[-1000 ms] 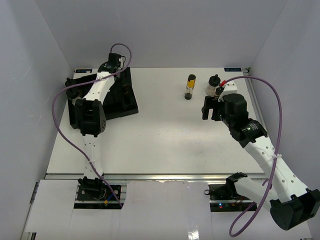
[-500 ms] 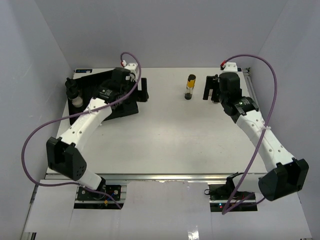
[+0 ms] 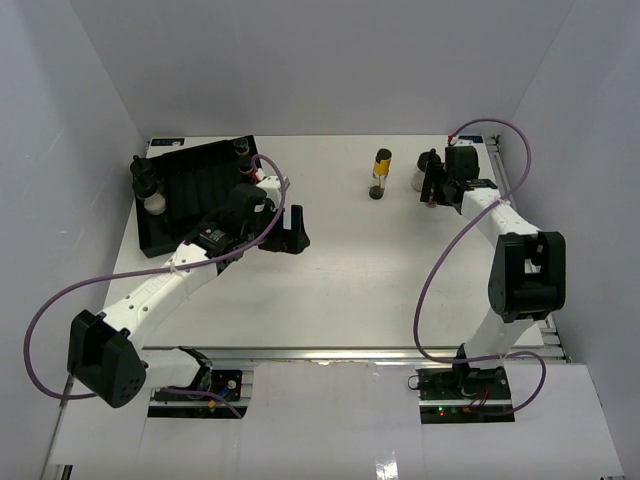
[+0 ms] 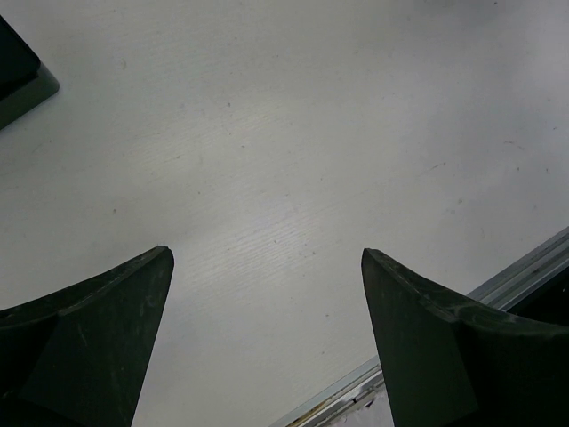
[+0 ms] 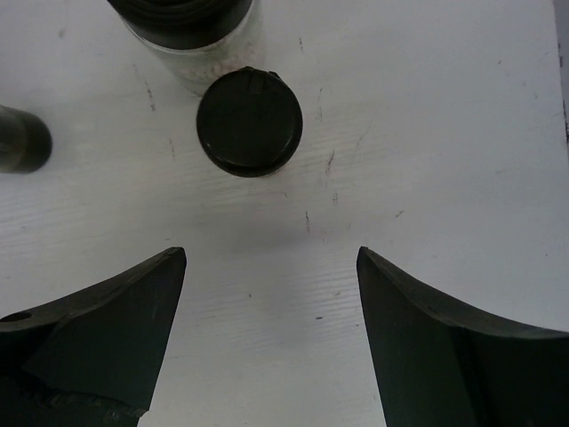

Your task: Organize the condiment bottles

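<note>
Ahead of the right fingers (image 5: 98, 329) stands a black-capped jar (image 5: 249, 122).

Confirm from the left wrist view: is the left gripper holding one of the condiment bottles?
No, the left gripper stands open, and only the white table shows between its jaws.
</note>
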Robot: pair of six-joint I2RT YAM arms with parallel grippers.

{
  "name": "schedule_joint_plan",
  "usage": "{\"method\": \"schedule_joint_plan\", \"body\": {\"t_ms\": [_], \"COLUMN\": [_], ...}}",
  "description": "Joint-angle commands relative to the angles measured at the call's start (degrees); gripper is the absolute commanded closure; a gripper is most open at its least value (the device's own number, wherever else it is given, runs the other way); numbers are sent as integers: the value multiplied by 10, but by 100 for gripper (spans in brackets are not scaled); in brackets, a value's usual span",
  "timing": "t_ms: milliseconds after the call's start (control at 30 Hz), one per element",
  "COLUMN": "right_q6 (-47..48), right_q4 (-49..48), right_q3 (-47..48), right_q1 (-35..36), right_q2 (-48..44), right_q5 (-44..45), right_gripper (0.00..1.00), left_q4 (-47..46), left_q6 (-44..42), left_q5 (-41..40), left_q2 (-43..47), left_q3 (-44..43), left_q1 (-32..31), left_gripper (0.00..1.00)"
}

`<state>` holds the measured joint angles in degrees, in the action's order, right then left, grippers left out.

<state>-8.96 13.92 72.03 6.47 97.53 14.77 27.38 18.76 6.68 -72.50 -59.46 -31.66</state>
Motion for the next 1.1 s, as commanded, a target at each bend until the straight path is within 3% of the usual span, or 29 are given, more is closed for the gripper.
{"method": "schedule_joint_plan", "body": {"t_ms": [0,233,600,867,1067], "right_q6": [32,56,70,70,59], "right_q4": [-61,-122,-107,-90,-66], "right_q3": [36,38,128,118,65], "right_q1": [-24,-37,-38,-38,-23], "right_q2": [37,71,140,125,75], "right_q5": [-25,-59,-83,-83,-70], "right_gripper": [17,21,28,54,73], "left_q4": [-27,-20,-11,-9,-8], "left_q6": [7,4,-10,-12,-18], "left_q5": [4,-7,-48,-59,-122], "left_q2": [35,39,40,33,49], "left_q3": [-5,-4,-9,-13,-6], "left_q1": [-2,-2,-2,-2,-2], "left_gripper": [2,2,2,2,3]}}
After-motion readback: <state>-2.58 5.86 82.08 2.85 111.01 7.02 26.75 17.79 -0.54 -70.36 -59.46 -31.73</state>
